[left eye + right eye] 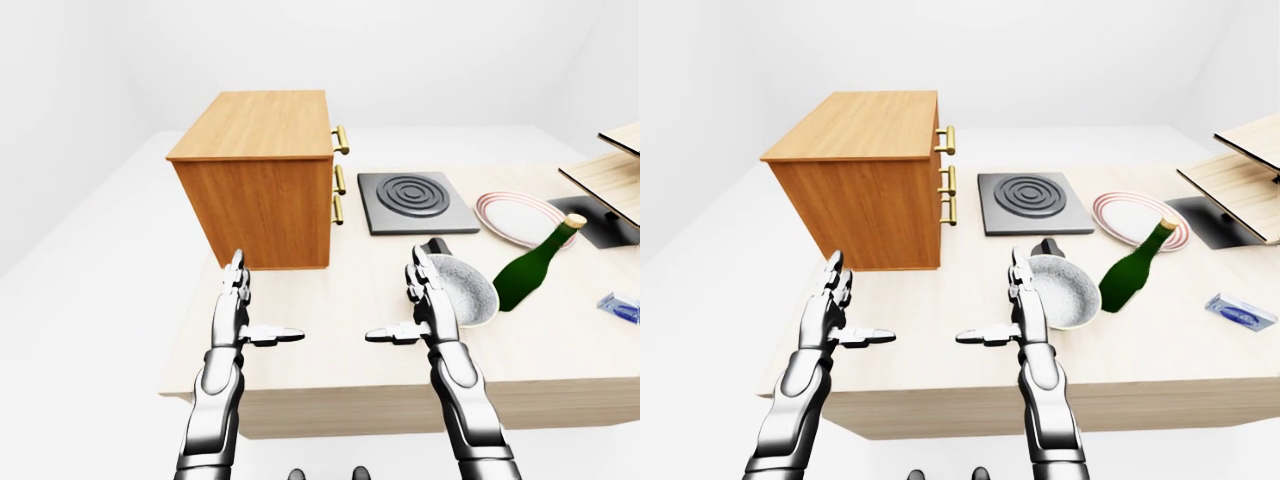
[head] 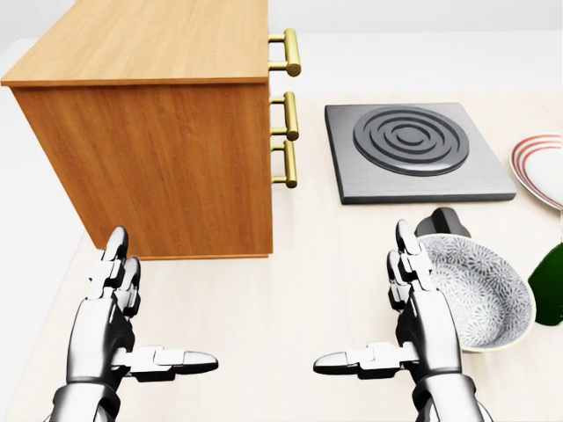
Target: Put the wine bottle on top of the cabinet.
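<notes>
Left-eye view shows the wine bottle [image 1: 530, 271] leaning on the tabletop [image 1: 330, 330] just right of the bowl [image 1: 462, 291], well right of the cabinet [image 1: 262, 175]. Both the left hand [image 1: 236, 305] and right hand [image 1: 426, 298] hover with fingers spread, holding nothing. Best to shift right until the bottle is central, then close the right fingers round its body before lifting.

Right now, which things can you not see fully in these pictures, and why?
- Bottle: in the head view only a green sliver shows, cut off by the right edge; the eye views show it whole.
- Plate: cut off by the right edge in the head view.
- Stove knob: partly hidden behind the bowl.
- Blue packet: print too small to read.
- Wooden shelf: cut off by the right edge.
</notes>
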Controlling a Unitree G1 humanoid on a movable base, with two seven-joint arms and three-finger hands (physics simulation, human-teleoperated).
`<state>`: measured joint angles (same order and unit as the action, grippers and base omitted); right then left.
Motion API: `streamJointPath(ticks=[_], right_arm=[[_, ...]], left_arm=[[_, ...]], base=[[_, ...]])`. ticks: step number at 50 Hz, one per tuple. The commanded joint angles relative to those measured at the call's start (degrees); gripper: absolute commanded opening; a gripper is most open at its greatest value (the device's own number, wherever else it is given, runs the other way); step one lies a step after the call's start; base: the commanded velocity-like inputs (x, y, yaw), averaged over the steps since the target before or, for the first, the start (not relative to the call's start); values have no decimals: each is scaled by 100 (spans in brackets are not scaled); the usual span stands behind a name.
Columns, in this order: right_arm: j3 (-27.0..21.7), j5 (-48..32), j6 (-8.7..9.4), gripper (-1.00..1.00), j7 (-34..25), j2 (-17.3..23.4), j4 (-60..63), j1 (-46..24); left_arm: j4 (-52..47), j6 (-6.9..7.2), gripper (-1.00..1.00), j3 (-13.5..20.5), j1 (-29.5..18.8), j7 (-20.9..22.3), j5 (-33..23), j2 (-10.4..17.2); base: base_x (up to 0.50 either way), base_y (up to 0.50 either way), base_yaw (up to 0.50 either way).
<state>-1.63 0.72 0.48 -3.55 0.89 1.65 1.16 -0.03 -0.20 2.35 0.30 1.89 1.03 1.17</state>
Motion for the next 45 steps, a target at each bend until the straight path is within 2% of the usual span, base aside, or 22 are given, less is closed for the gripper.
streamJointPath(ticks=[1, 11, 15, 21, 22, 26, 35, 40, 41, 44, 45], right_arm=[[15, -7, -68, 100, -41, 16, 42, 18], [2, -42, -107, 100, -48, 17, -24, -10], [-56, 71, -46, 100, -17, 3, -59, -52], [-32, 55, -5, 100, 5, 10, -67, -57], [-39, 82, 8, 100, 3, 5, -53, -51], [-27, 80, 6, 100, 7, 7, -59, -51], [-26, 83, 13, 100, 30, 4, -60, -48], [-36, 74, 51, 100, 64, 3, -61, -45], [-33, 78, 60, 100, 55, 6, -45, -37], [-43, 91, 98, 100, 74, 4, -5, -22], [-54, 99, 118, 100, 89, 2, 3, -22]], left_arm=[[-6, 14, 100, -3, -35, 0, 4, -7], [-43, 3, 100, -6, 2, 9, 25, -14], [-61, -9, 100, 6, 5, 12, 54, -13], [-127, -50, 100, 25, 50, 5, 94, -14], [-199, -95, 100, 42, 85, 4, 118, -17], [-318, -154, 100, 217, 144, -39, 333, -6], [-483, -223, 100, 269, 225, -142, 275, 23], [-976, 38, 100, 571, 305, -283, 416, 82], [-1234, 199, 100, 624, 343, -307, 424, 104], [-1681, 472, 100, 828, 412, -301, 437, 152], [-1797, 520, 100, 909, 445, -302, 431, 158]], base=[[50, -13, 0], [50, -13, 0], [42, -6, 0], [0, 0, 0], [0, 0, 0], [0, 0, 0], [0, 0, 0], [0, 0, 0], [0, 0, 0], [0, 0, 0], [0, 0, 0]])
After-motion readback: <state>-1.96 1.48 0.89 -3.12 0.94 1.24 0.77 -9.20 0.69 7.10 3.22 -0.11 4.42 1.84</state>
